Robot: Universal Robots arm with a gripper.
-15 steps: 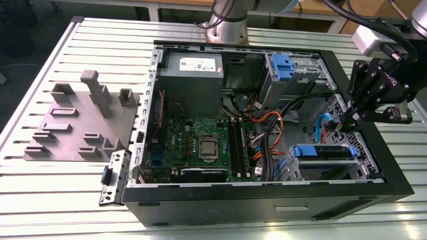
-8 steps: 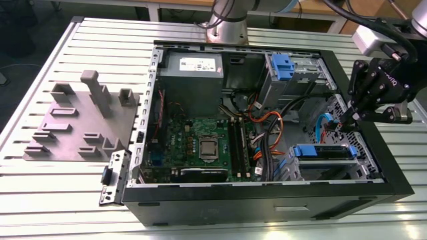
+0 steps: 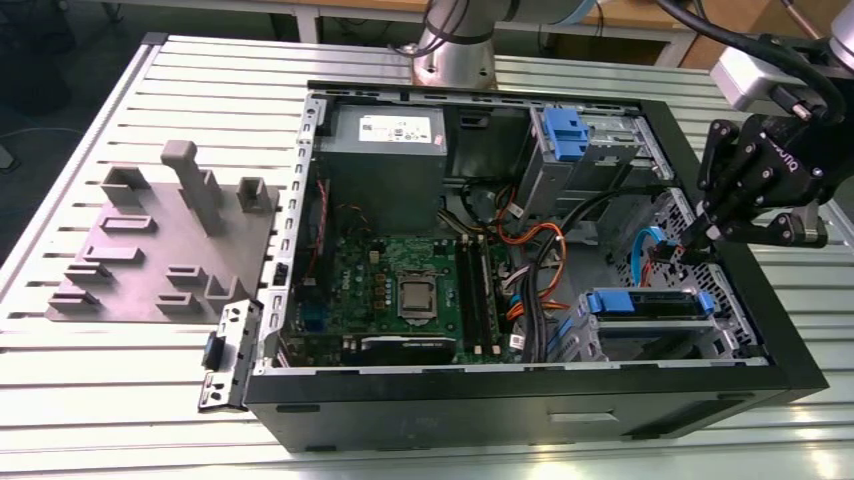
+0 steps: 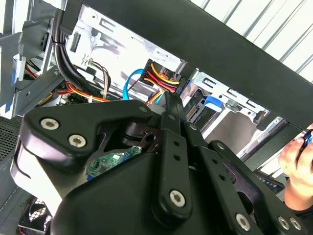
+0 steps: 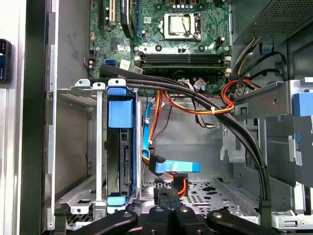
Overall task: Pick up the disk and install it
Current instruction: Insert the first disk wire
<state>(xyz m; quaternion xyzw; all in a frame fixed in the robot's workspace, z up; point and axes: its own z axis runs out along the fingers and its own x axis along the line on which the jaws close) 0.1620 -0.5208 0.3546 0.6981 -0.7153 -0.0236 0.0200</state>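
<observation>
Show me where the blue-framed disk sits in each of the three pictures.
Exterior view: the disk sits in the drive cage, low on the exterior view's right.
First wrist view: the disk stands on edge in that cage, beside the blue cable.
Second wrist view: a blue tab in the cage, probably its bracket.
Shared landmark: the orange wire bundle.

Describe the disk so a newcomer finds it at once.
Look inside the open black computer case, at the metal drive cage near its front corner. The disk stands in it on edge, marked by its blue bracket, unlike the bare metal around it.
</observation>
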